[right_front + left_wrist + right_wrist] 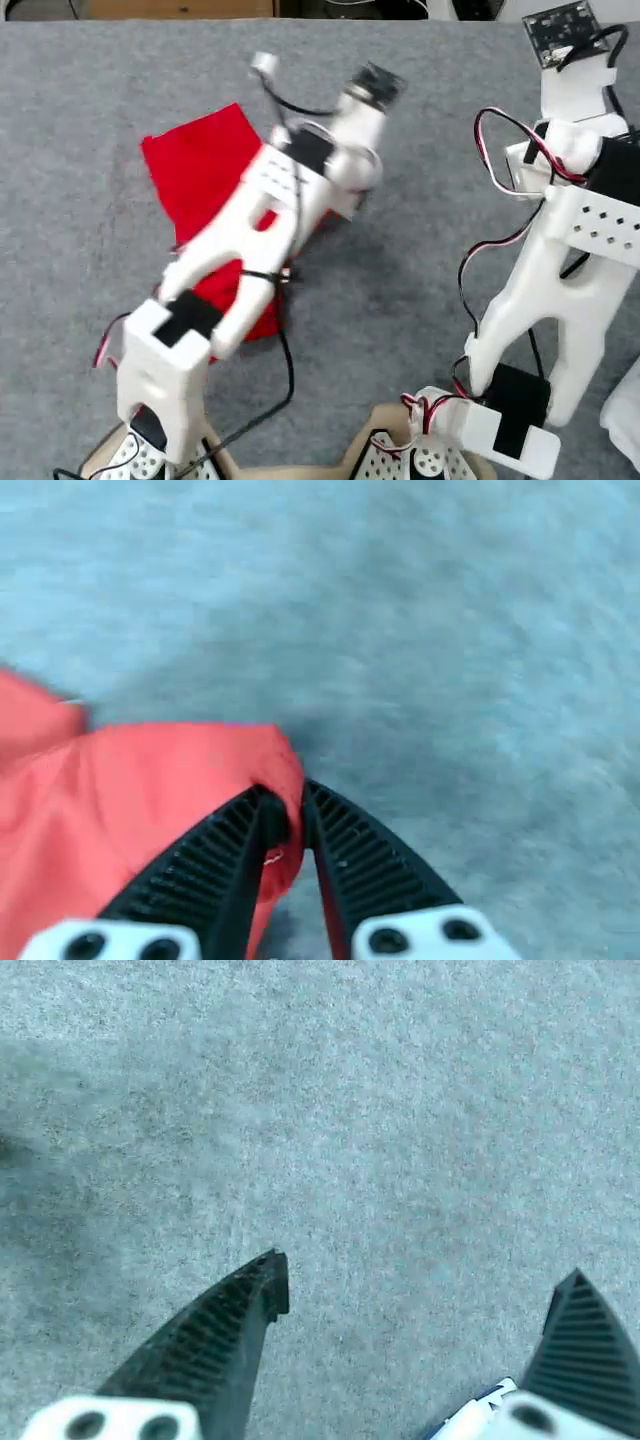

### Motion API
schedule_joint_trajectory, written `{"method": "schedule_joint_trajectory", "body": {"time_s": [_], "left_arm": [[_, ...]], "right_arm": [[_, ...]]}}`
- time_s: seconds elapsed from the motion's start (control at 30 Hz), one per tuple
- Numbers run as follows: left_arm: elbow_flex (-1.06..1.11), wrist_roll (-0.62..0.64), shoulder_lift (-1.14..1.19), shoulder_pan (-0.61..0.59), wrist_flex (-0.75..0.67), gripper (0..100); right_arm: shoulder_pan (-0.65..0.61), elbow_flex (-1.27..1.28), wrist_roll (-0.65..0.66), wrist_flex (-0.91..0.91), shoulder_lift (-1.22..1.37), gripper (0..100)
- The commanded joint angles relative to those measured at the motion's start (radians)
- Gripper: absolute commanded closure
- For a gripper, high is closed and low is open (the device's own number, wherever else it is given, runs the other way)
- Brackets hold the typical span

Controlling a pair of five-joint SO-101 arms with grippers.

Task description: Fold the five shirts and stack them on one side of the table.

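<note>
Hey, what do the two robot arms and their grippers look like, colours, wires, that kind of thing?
The left arm and right arm are white plastic shells with black motor blocks. Red, white and black wires loop along the right one; a black cable trails from the left. The left gripper and right gripper have black ribbed fingers on white bases.

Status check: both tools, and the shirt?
Left tool shut on red shirt edge. Right tool open above grey mat. Shirt unfolded, partly beneath left arm.
</note>
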Motion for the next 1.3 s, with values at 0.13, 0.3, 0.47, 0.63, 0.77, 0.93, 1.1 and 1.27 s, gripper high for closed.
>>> {"method": "schedule_joint_trajectory", "body": {"time_s": [0.13, 0.3, 0.47, 0.63, 0.77, 0.93, 1.1, 1.27], "left_arm": [[-0.17, 0.133, -0.001, -0.005, 0.097, 73], [-0.387, 0.149, 0.007, -0.167, 0.285, 72], [-0.493, -0.003, 0.007, -0.393, 0.52, 72], [-0.281, -0.121, -0.002, -0.539, 0.514, 79], [-0.077, -0.172, -0.068, -0.552, 0.514, 84], [0.239, -0.17, -0.265, -0.526, 0.48, 84], [0.532, -0.166, -0.552, -0.546, 0.371, 84], [0.749, -0.135, -0.806, -0.586, 0.304, 84]], "right_arm": [[0.015, 0.007, 0.011, -0.015, -0.007, 60.2], [-0.065, 0.061, 0.012, -0.023, -0.005, 60.2], [-0.295, 0.15, 0.003, -0.023, -0.005, 60.2], [-0.501, 0.282, -0.103, -0.025, 0.045, 60.2], [-0.562, 0.303, -0.244, -0.058, 0.137, 60.2], [-0.572, 0.298, -0.422, -0.064, 0.272, 60.2], [-0.579, 0.297, -0.502, -0.086, 0.355, 60.2], [-0.579, 0.297, -0.571, -0.176, 0.403, 60.2]]}}
